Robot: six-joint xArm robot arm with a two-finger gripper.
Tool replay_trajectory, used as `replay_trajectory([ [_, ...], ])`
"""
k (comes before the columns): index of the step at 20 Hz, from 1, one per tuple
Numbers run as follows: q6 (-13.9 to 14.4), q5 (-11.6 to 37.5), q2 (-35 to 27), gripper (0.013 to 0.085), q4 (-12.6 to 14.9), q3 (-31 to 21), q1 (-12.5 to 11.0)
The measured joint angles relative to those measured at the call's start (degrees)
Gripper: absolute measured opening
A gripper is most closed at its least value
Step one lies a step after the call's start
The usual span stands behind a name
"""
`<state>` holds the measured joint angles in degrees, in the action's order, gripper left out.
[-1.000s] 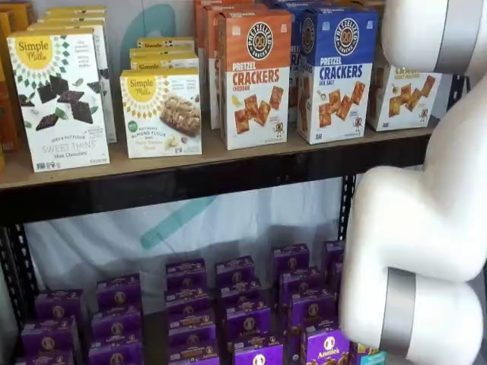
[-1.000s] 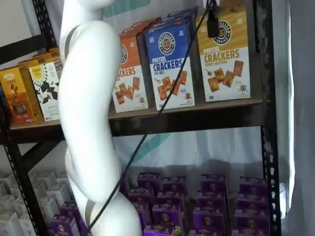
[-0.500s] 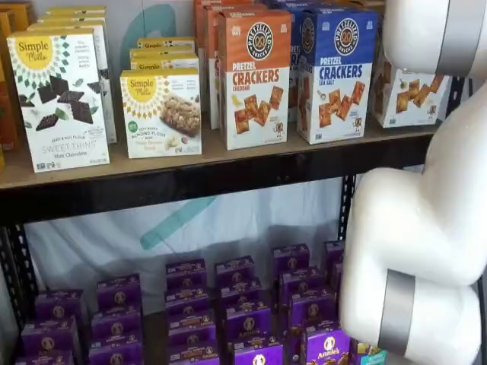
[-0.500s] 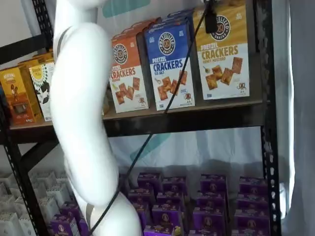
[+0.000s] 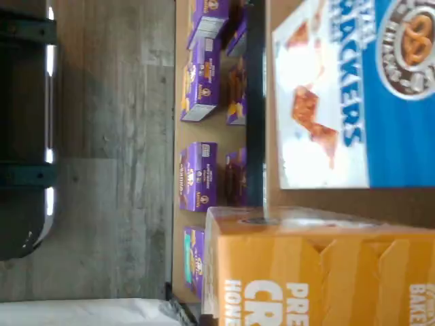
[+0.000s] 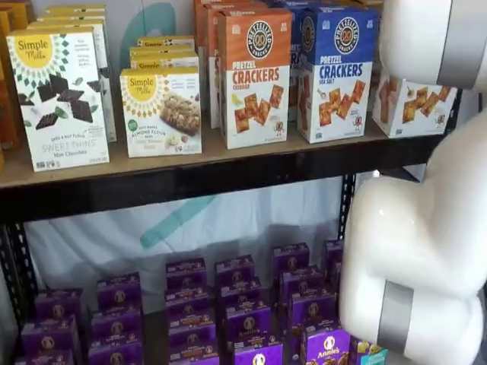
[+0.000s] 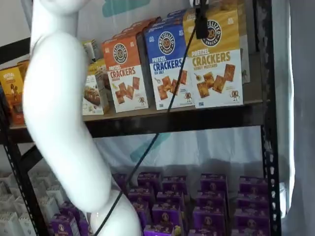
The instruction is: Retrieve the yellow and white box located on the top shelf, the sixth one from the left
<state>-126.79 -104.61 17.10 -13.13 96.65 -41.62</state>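
The yellow and white box [image 7: 215,59] stands at the right end of the top shelf [image 7: 162,123], tilted a little, its front drawn out ahead of the blue crackers carton [image 7: 170,66] beside it. A black finger of my gripper [image 7: 200,27] hangs from above against the box's yellow front, with a cable trailing down; the gripper is shut on this box. In a shelf view only the box's white lower part [image 6: 417,106] shows, under my white arm [image 6: 426,243]. The wrist view looks down on the box's yellow top [image 5: 319,272].
Orange-topped crackers cartons [image 6: 255,76], Simple Mills boxes [image 6: 59,99] and more cartons fill the rest of the top shelf. Several purple boxes [image 6: 247,315] stand on the lower shelf. A black upright [image 7: 268,147] runs down right of the yellow box. Grey floor [image 5: 109,170] lies below.
The yellow and white box has slid left and forward out of its row with the finger on it, tilting slightly. My white arm has swung left and back from the shelf.
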Motion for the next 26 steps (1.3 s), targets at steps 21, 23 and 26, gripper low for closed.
replay_trajectory([
  [21,6.5,-1.8,16.6,0.0650,4.5,-18.3,8.2],
  [23,8.4,-1.8,17.6,0.0650,5.3,-19.7,10.4],
  [26,11.0,-1.5,18.7,0.0650,6.4,-21.6,13.4],
])
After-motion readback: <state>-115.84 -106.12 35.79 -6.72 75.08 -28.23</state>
